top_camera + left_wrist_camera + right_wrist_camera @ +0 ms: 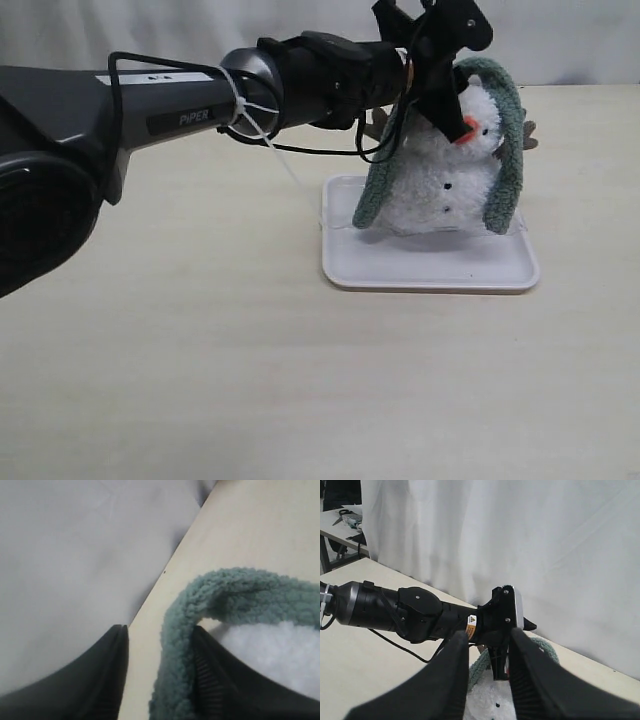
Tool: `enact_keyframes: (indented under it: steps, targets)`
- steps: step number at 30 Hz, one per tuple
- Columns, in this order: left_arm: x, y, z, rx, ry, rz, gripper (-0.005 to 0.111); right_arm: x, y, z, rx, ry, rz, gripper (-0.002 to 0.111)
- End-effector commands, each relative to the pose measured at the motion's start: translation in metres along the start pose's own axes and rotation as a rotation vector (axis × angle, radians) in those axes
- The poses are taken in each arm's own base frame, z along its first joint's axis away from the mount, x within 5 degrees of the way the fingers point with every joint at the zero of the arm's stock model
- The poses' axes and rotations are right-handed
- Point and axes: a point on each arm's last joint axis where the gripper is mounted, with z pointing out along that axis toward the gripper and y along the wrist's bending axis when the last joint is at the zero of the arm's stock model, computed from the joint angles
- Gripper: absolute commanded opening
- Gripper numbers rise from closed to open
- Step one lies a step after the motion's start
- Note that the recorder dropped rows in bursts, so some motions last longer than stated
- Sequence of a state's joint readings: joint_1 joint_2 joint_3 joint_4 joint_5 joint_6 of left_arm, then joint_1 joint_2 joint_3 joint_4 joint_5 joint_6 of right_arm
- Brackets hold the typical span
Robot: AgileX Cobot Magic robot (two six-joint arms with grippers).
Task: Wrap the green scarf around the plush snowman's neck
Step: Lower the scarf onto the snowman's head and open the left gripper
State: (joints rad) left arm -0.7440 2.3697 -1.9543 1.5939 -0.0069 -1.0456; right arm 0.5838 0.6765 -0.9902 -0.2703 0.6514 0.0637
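A plush snowman (440, 190) leans tilted on a white tray (430, 272) that sits on a pale surface (180, 360). A green scarf (507, 150) is draped over the top of its head, with one end hanging down each side of the body towards the tray. It does not sit at the neck (452, 148).

The left gripper (159, 630) reaches in from the left to the head. Its wrist view shows the jaws apart, with the scarf running between them and resting against one finger, not pinched. The right gripper (487, 632) is outside the exterior view. Its own view shows the jaws apart and empty, facing the left arm.

The step in hand looks like releasing the scarf after laying it over the snowman. To do it well, the left jaws should back straight off the fuzzy knit without snagging it, so the drape does not slide away. The band then needs easing down from the crown into the neck crease, and the ends crossed. The toy looks light and is leaning, so pulls should be gentle, ideally with the right gripper steadying the body
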Motion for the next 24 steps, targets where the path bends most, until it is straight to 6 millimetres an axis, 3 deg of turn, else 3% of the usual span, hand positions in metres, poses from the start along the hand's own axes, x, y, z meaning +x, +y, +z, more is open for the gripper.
enact_keyframes:
  steps: [1, 11, 18, 24]
  targets:
    - [-0.003, 0.005, -0.002, -0.036, 0.007, -0.01, 0.049, 0.001, 0.0, 0.0, 0.004, -0.003, -0.005, 0.027]
    - [-0.018, 0.009, -0.013, -0.152, 0.06, -0.118, 0.049, 0.001, 0.0, 0.0, 0.004, -0.003, -0.005, 0.027]
    - [-0.027, 0.005, -0.022, -0.092, 0.112, -0.171, 0.048, 0.001, 0.0, 0.0, 0.004, 0.001, -0.005, 0.027]
    - [-0.02, -0.009, -0.026, 0.046, 0.244, -0.096, 0.029, 0.001, 0.0, 0.0, 0.004, 0.001, -0.005, 0.027]
